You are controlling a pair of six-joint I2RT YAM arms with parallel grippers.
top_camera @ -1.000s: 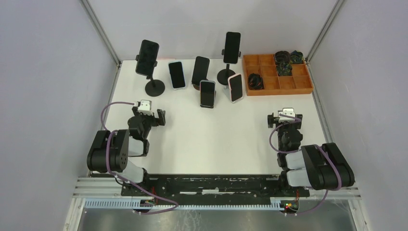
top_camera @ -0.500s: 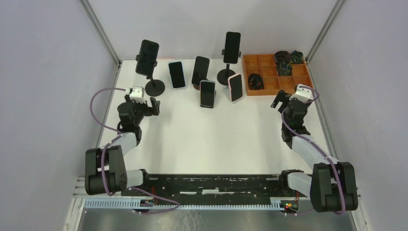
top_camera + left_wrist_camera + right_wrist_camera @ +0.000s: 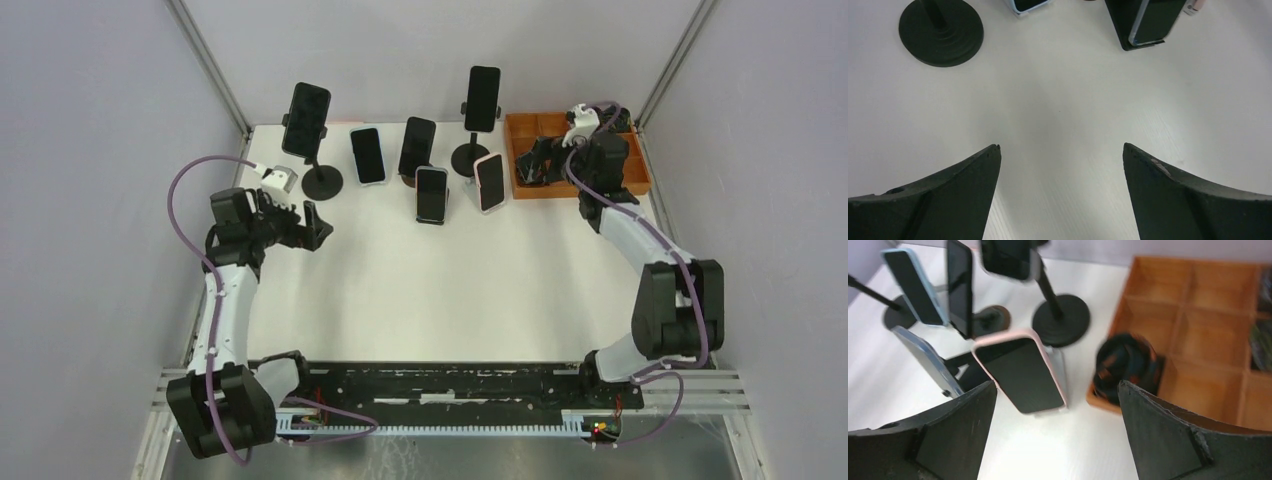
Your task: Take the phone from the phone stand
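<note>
Right wrist, pink-cased glossy phone (image 3: pixel 1020 372), round black base (image 3: pixel 1073 322), wooden tray (image 3: pixel 1205 337)

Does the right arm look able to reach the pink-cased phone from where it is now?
Probably yes. The right tool is open and faces the pink-cased phone with nothing between them, though a neighbouring phone stands close on one side.
</note>
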